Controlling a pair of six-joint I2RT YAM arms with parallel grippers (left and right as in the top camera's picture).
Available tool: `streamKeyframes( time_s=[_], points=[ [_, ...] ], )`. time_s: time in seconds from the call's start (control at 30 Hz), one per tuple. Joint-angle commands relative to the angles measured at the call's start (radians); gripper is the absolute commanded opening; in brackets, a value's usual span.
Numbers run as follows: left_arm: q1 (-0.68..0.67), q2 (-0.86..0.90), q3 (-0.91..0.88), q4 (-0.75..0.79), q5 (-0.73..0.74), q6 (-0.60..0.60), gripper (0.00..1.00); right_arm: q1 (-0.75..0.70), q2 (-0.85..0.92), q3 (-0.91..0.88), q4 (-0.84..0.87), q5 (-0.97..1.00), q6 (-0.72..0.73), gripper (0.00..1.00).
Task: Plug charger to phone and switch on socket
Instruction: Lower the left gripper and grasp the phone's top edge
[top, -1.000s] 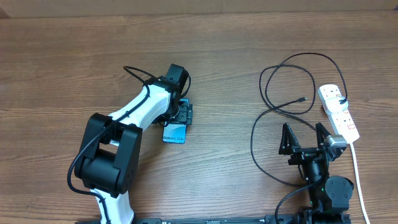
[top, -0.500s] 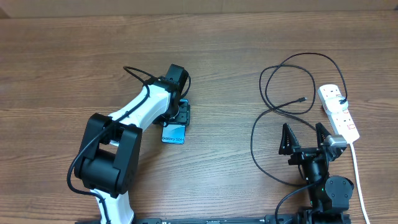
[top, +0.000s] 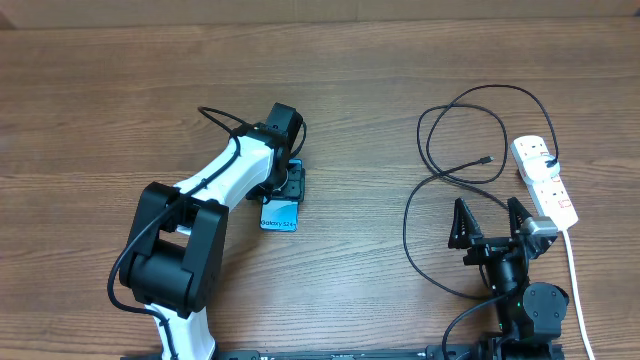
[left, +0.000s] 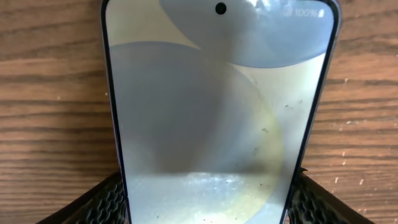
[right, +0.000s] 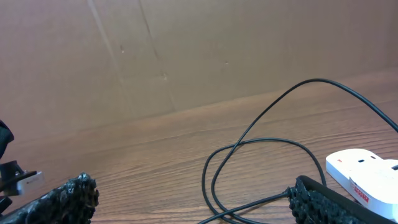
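Observation:
The phone (top: 281, 217) lies on the wooden table with its blue "Galaxy S24+" end toward me. My left gripper (top: 290, 186) is down over it. In the left wrist view the phone (left: 217, 106) fills the frame, and the left gripper (left: 211, 193) has a finger pressed on each long edge. The charger (top: 440, 130) lies in loose loops, its plug tip (top: 486, 159) free on the table and its far end at the socket (top: 545, 182). My right gripper (top: 490, 218) is open and empty near the table's front, with the charger (right: 314, 80) and the socket (right: 367, 174) ahead of it.
The socket's thick white cord (top: 575, 270) runs toward the front edge on the far right. A loop of the charger passes left of the right arm's base (top: 525, 305). A brown cardboard wall (right: 186, 50) stands behind the table.
The left gripper has closed further on the phone. The right arm and the charger have not moved.

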Motion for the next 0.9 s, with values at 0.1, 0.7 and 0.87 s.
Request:
streamKeyframes(
  time_s=[0.1,0.7,0.87],
  points=[
    [0.000,0.036,0.034,-0.064,0.130,-0.013,0.63,0.005,-0.010,-0.010,0.004,0.010,-0.005,1.00],
    [0.000,0.036,0.161,-0.193,0.216,-0.027,0.63,0.005,-0.010,-0.010,0.004,0.010,-0.005,1.00],
    [0.002,0.036,0.161,-0.213,0.288,-0.027,0.63,0.005,-0.010,-0.010,0.004,0.010,-0.005,1.00]
  ],
)
